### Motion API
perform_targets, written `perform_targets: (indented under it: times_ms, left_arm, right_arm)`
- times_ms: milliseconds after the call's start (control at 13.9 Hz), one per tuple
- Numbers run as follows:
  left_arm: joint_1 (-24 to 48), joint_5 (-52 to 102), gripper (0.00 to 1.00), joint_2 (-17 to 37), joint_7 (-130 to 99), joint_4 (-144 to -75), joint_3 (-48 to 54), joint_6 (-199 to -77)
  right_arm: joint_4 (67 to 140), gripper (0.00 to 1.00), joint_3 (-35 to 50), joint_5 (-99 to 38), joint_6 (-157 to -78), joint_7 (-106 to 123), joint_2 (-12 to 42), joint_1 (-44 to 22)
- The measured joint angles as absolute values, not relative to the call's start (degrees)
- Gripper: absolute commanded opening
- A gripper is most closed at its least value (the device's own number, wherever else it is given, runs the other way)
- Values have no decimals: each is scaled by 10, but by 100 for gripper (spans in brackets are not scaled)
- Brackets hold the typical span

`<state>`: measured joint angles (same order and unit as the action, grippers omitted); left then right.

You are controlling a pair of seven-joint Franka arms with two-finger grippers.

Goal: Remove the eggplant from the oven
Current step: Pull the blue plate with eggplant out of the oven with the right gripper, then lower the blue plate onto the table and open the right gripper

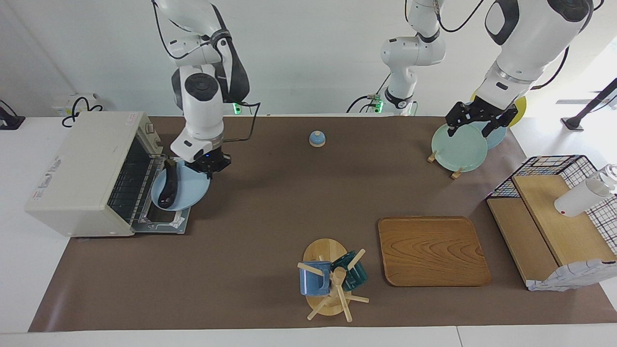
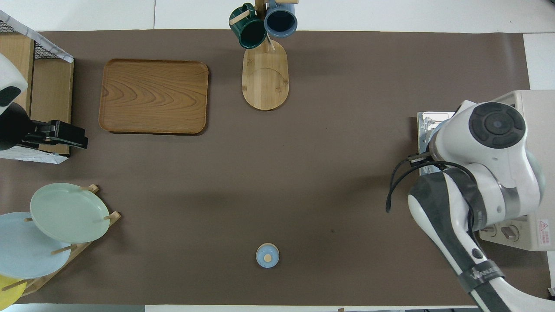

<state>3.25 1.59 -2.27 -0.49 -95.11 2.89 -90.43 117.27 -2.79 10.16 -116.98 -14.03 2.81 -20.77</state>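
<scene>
Our right gripper (image 1: 208, 166) pinches the blue plate's (image 1: 189, 193) rim, apparently; the eggplant (image 1: 168, 187) rides it over the oven's (image 1: 79, 173) open door; our left gripper (image 1: 475, 120) waits, released.

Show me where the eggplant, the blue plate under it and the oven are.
eggplant (image 1: 168, 187), facing view, middle of its dark body
blue plate (image 1: 192, 188), facing view, bare surface beside the eggplant
oven (image 1: 82, 164), facing view, cream top panel

White bench (image 1: 19, 270) with brown mat (image 1: 260, 202); on mat: oven (image 1: 82, 173), wooden tray (image 1: 431, 250), mug rack (image 1: 330, 279), small blue bell (image 1: 316, 139), plate rack (image 1: 458, 144), wire-and-wood shelf (image 1: 554, 226).
</scene>
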Motion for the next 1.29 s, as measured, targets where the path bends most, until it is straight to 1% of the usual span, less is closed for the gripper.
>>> perform_targets:
  times_ms: [143, 215, 287, 430, 502, 574, 646, 789, 1076, 1148, 1291]
  left_arm:
    - [33, 16, 100, -23, -5, -951, 29, -904]
    - [33, 16, 100, -23, -5, -951, 29, -904]
    - [33, 16, 100, -23, -5, -951, 29, -904]
    - [32, 16, 100, -23, -5, -951, 28, -905]
    - [32, 16, 100, -23, -5, -951, 28, -905]
    - [32, 16, 100, -23, -5, -951, 28, -905]
    - [32, 16, 100, -23, -5, -951, 28, -905]
    - [32, 16, 100, -23, -5, -951, 28, -906]
    - [32, 16, 100, -23, -5, -951, 28, -906]
    - [32, 16, 100, -23, -5, -951, 28, -906]
    - [32, 16, 100, -23, -5, -953, 28, -906]
  right_arm:
    - [1129, 0, -27, 89, -1169, -193, 68, -264]
    - [1096, 0, -27, 87, -1163, -218, 95, -291]
    - [1047, 0, -27, 85, -1141, -253, 129, -319]
    - [927, 0, -26, 83, -1088, -325, 213, -370]
    - [878, 0, -25, 83, -1078, -344, 253, -387]
    - [847, 0, -18, 83, -1078, -350, 282, -393]
    - [828, 0, -8, 82, -1083, -357, 303, -393]
    - [812, 0, 6, 75, -1102, -384, 325, -394]
    - [810, 0, 11, 71, -1155, -437, 356, -430]
    - [810, 0, 11, 68, -1181, -444, 361, -434]
    - [810, 0, 11, 55, -1200, -447, 365, -435]
